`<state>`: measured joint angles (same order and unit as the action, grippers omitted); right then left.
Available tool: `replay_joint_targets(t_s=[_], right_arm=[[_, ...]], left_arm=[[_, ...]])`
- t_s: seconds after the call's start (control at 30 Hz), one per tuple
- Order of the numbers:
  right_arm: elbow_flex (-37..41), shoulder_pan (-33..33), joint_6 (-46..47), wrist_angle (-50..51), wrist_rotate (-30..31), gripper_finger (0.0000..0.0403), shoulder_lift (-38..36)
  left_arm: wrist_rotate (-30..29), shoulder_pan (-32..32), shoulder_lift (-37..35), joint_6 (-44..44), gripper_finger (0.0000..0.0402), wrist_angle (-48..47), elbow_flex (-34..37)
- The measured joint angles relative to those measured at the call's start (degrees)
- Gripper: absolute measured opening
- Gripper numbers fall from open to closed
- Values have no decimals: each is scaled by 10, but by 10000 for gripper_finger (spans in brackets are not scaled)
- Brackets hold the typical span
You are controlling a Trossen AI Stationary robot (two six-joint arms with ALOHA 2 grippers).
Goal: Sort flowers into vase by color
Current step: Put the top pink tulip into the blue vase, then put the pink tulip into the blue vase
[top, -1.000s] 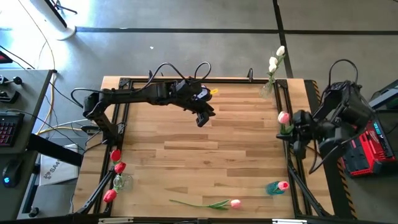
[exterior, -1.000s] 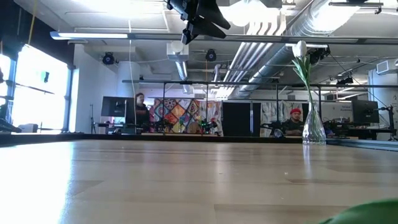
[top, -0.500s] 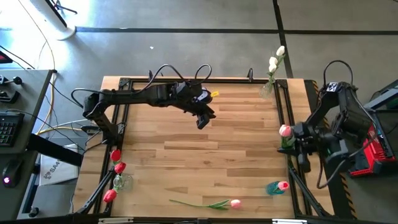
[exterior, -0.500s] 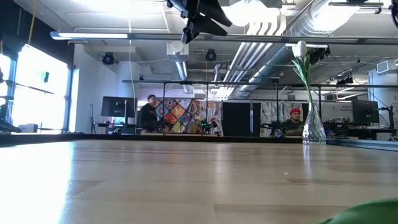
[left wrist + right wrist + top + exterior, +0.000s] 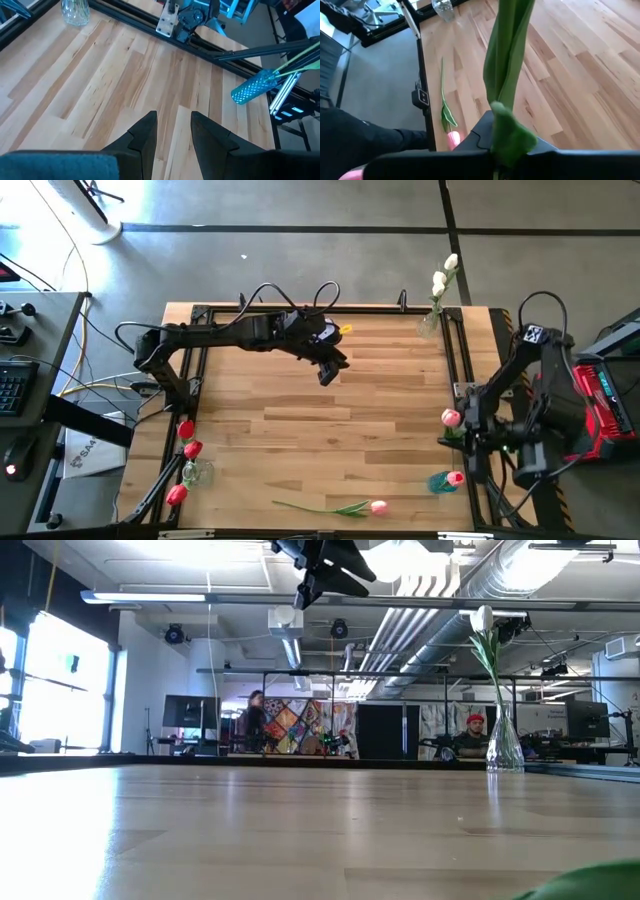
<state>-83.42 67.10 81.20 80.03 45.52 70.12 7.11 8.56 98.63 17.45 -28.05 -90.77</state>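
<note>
My right gripper is shut on a pink tulip above the table's right edge, just far of the teal vase, which holds one pink tulip. Another pink tulip lies flat by the near edge. Three red tulips stand in a clear vase at the near left corner. White tulips stand in a clear vase at the far right corner. My left gripper hangs open, high above the table's far middle. My right gripper pinches the pink tulip's green stem and leaves between its two fingers, low on the stem. The tulip is lifted clear of the table and runs out past the fingers, with a leaf end bunched at the jaws and the pink head uppermost.
Black frame rails run along the table's left, right and far edges. The wide middle of the wooden top is bare. The low view shows the white-tulip vase and people in the room beyond the table.
My right gripper has carried the pink tulip along the right edge toward the near edge, closing on the teal vase, and has stayed shut on it. A person has walked across the room behind the table.
</note>
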Motion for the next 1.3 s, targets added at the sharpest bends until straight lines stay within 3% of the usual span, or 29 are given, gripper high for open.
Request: replay_joint_targets(t_s=[0.3,0.63,0.77,1.07,1.3], right_arm=[[0,16,-2,-2,0,12,52],[-6,58,103,25,-60,159,60],[-14,81,156,25,-70,200,49],[-61,122,195,29,59,204,24],[-95,107,165,30,275,193,17]], left_arm=[[-4,-1,0,-4,108,14,0],[-25,-19,0,-20,108,11,0],[-32,-39,0,-42,103,13,0],[11,-78,0,-75,98,0,0],[13,-122,7,-105,106,3,-1]])
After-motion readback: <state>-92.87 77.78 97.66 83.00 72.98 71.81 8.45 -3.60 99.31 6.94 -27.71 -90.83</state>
